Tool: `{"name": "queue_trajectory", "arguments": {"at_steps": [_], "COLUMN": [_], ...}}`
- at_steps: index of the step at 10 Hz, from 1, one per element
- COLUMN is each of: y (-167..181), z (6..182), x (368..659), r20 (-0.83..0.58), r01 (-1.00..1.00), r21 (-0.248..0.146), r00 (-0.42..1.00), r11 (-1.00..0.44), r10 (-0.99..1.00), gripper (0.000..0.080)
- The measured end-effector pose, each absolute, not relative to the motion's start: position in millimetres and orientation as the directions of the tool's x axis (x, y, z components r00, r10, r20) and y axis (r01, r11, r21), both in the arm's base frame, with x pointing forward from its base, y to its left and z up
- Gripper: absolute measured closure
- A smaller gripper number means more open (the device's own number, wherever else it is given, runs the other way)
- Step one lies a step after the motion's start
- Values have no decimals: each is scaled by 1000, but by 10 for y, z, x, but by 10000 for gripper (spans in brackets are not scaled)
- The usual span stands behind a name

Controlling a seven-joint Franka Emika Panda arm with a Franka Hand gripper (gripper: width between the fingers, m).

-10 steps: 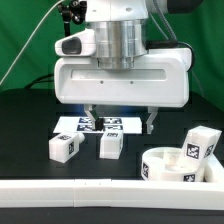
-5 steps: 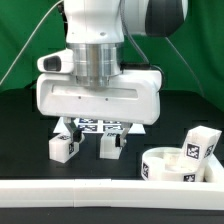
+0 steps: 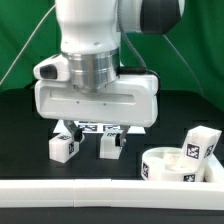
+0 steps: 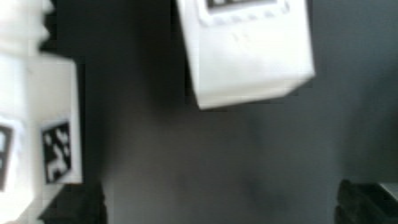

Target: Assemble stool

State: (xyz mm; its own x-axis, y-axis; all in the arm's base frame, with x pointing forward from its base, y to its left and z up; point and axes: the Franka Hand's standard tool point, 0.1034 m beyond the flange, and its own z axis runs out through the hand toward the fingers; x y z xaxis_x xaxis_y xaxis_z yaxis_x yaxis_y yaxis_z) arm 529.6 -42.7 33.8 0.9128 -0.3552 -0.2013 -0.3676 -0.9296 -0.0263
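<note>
My gripper (image 3: 97,131) hangs low over the black table, open and empty, with its fingertips (image 3: 64,128) just above the table. Two white tagged stool legs lie below it: one (image 3: 64,147) under the finger on the exterior view's left, one (image 3: 110,146) nearer the middle. A third leg (image 3: 200,143) leans by the round ring seat (image 3: 172,166) on the exterior view's right. In the wrist view the gripper (image 4: 217,205) has bare table between its dark fingers (image 4: 71,205). A blurred leg (image 4: 249,50) and another tagged white block (image 4: 36,120) lie beyond them.
The marker board (image 3: 92,125) lies flat behind the two legs, mostly hidden by the gripper body. A long white rail (image 3: 60,191) runs along the front edge of the table. A green backdrop stands behind.
The gripper has moved toward the exterior view's left and sunk slightly, so its fingers now hang over the two legs. The parts have not moved.
</note>
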Motion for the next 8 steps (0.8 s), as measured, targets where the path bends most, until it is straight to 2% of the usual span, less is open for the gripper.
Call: {"name": "queue_trajectory", "arguments": {"at_steps": [2,6,8], "y": [-313,-321,-193], "z": [306,303,336], "x": [5161,5110,5065], "r20": [-321,-531,-638], "r01": [-360,-373,-357], "r21": [-30,-33,-44], "r00": [887,793,728], "r11": [-932,-927,-933], "r10": [-332,-300,-249], "gripper": [151,151,151]}}
